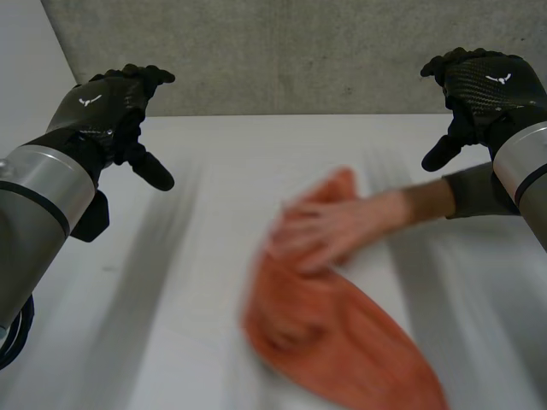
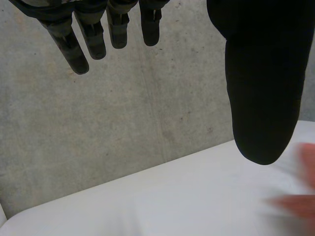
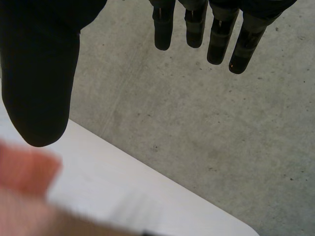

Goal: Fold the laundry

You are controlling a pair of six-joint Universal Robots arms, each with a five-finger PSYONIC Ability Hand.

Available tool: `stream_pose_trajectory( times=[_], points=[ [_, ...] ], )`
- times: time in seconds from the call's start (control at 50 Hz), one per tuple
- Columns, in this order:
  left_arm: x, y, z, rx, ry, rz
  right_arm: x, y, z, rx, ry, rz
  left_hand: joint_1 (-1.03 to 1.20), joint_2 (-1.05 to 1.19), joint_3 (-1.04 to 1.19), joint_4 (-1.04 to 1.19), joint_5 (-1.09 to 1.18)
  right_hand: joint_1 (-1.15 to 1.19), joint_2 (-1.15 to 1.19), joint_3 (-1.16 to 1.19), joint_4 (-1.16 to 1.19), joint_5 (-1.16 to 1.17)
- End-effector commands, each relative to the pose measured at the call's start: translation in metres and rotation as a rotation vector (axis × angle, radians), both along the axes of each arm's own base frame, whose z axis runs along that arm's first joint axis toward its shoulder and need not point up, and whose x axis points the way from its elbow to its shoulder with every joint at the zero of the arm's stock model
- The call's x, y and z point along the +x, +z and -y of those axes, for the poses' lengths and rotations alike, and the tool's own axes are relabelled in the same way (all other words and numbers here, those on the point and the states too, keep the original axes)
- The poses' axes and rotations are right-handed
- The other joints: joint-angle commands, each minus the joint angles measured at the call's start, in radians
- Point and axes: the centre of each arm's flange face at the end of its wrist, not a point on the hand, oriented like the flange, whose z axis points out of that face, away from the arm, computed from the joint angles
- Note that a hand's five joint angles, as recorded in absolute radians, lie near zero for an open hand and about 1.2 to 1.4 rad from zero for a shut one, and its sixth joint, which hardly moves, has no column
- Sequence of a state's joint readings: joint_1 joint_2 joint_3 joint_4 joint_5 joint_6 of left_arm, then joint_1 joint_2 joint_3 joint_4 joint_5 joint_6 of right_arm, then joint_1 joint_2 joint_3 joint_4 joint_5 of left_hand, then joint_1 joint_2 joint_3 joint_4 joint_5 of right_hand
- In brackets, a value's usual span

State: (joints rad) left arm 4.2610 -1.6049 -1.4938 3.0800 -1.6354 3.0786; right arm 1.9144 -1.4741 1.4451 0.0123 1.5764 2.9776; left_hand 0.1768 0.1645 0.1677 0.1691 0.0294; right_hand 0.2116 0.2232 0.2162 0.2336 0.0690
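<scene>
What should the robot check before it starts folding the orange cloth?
1. Person's hand away from the orange cloth: not ok, it lies on the cloth.
2. Left hand open, holding nothing: ok.
3. Right hand open, holding nothing: ok.
4. Cloth on the white table, between the two arms: ok.
5. Cloth spread flat: not ok, it lies bunched under the person's hand.
6. Both robot hands apart from the cloth: ok, they are raised at the table's far side.

No readable text or numbers
</scene>
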Motion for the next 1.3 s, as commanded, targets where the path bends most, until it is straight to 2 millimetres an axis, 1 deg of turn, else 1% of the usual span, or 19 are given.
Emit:
stream_pose_trajectory(
  times=[0.02, 0.3, 0.42, 0.52, 0.56, 0.66, 0.74, 0.84, 0.9, 0.94, 0.96, 0.98, 1.0, 1.06, 1.12, 1.16, 1.22, 1.28, 1.3],
  points=[
    [0.0, -0.001, 0.0, 0.001, 0.0, 0.001, 0.0, 0.0, 0.0, 0.0, 0.001, 0.0, -0.002, 0.01, 0.007, 0.005, -0.029, -0.037, -0.049, -0.042, -0.059, -0.069],
    [-0.002, -0.004, 0.003, 0.002, 0.002, 0.003, 0.002, -0.004, 0.0, 0.012, 0.015, -0.006, -0.002, 0.01, 0.007, 0.005, -0.029, -0.037, -0.049, -0.042, -0.059, -0.069],
    [-0.006, -0.016, 0.013, 0.027, 0.002, 0.022, 0.012, -0.007, -0.007, 0.026, 0.097, -0.021, -0.002, 0.01, 0.007, 0.005, -0.029, -0.037, -0.049, -0.042, -0.059, -0.069],
    [-0.012, -0.037, 0.026, 0.063, -0.001, 0.097, 0.017, -0.026, -0.012, 0.125, 0.167, -0.093, 0.019, 0.031, 0.028, 0.027, -0.008, -0.037, -0.049, -0.042, -0.059, -0.069],
    [-0.015, -0.055, 0.034, 0.085, -0.009, 0.211, 0.021, -0.034, -0.015, 0.169, 0.199, -0.125, 0.028, 0.04, 0.037, 0.035, 0.001, -0.037, -0.049, -0.042, -0.059, -0.069],
    [-0.013, -0.081, 0.043, 0.106, -0.013, 0.392, 0.05, -0.067, -0.048, 0.309, 0.381, -0.247, 0.051, 0.063, 0.06, 0.059, 0.024, -0.037, -0.049, -0.042, -0.059, -0.069],
    [-0.014, -0.098, 0.048, 0.137, -0.018, 0.444, 0.06, -0.082, -0.057, 0.336, 0.427, -0.292, 0.06, 0.072, 0.069, 0.068, 0.033, -0.037, -0.049, -0.042, -0.059, -0.069],
    [-0.013, -0.135, 0.061, 0.224, 0.023, 0.487, 0.066, -0.109, -0.058, 0.399, 0.436, -0.337, 0.242, 0.254, 0.251, 0.25, 0.215, -0.037, -0.049, -0.042, -0.059, -0.069],
    [-0.011, -0.145, 0.064, 0.248, 0.034, 0.5, 0.067, -0.12, -0.055, 0.419, 0.417, -0.354, 0.289, 0.301, 0.298, 0.297, 0.262, -0.037, -0.049, -0.042, -0.059, -0.069],
    [-0.009, -0.159, 0.068, 0.285, 0.052, 0.515, 0.068, -0.122, -0.052, 0.411, 0.398, -0.355, 0.715, 0.727, 0.724, 0.723, 0.688, -0.037, -0.049, -0.042, -0.059, -0.069],
    [-0.009, -0.159, 0.068, 0.285, 0.053, 0.515, 0.068, -0.123, -0.047, 0.392, 0.378, -0.346, 0.718, 0.73, 0.727, 0.725, 0.691, -0.037, -0.049, -0.042, -0.059, -0.069],
    [-0.008, -0.162, 0.07, 0.291, 0.059, 0.516, 0.069, -0.123, -0.042, 0.366, 0.357, -0.335, 0.956, 0.968, 0.965, 0.964, 0.929, -0.037, -0.049, -0.042, -0.059, -0.069],
    [-0.006, -0.161, 0.071, 0.291, 0.07, 0.517, 0.069, -0.123, -0.042, 0.365, 0.357, -0.335, 1.217, 1.229, 1.226, 1.224, 1.19, -0.037, -0.049, -0.042, -0.059, -0.069],
    [-0.004, -0.16, 0.073, 0.291, 0.078, 0.515, 0.071, -0.122, -0.032, 0.304, 0.31, -0.3, 1.219, 1.232, 1.229, 1.227, 1.192, -0.037, -0.049, -0.042, -0.059, -0.069],
    [-0.003, -0.141, 0.071, 0.248, 0.09, 0.495, 0.075, -0.115, -0.022, 0.246, 0.277, -0.218, 1.219, 1.232, 1.229, 1.227, 1.192, -0.037, -0.049, -0.042, -0.059, -0.069],
    [-0.005, -0.106, 0.06, 0.166, 0.093, 0.453, 0.078, -0.112, -0.017, 0.223, 0.274, -0.168, 1.219, 1.232, 1.229, 1.227, 1.192, -0.037, -0.049, -0.042, -0.059, -0.069],
    [-0.004, -0.09, 0.052, 0.129, 0.093, 0.435, 0.088, -0.106, -0.007, 0.195, 0.301, -0.068, 1.219, 1.232, 1.229, 1.227, 1.192, -0.037, -0.049, -0.042, -0.059, -0.069],
    [-0.01, -0.059, 0.032, 0.044, 0.066, 0.395, 0.101, -0.105, 0.002, 0.21, 0.37, 0.016, 1.219, 1.232, 1.229, 1.227, 1.192, -0.037, -0.049, -0.042, -0.059, -0.069],
    [-0.012, -0.04, 0.02, -0.01, 0.053, 0.367, 0.11, -0.104, 0.005, 0.227, 0.423, 0.062, 1.219, 1.232, 1.229, 1.227, 1.192, -0.037, -0.049, -0.042, -0.059, -0.069]
  ],
)
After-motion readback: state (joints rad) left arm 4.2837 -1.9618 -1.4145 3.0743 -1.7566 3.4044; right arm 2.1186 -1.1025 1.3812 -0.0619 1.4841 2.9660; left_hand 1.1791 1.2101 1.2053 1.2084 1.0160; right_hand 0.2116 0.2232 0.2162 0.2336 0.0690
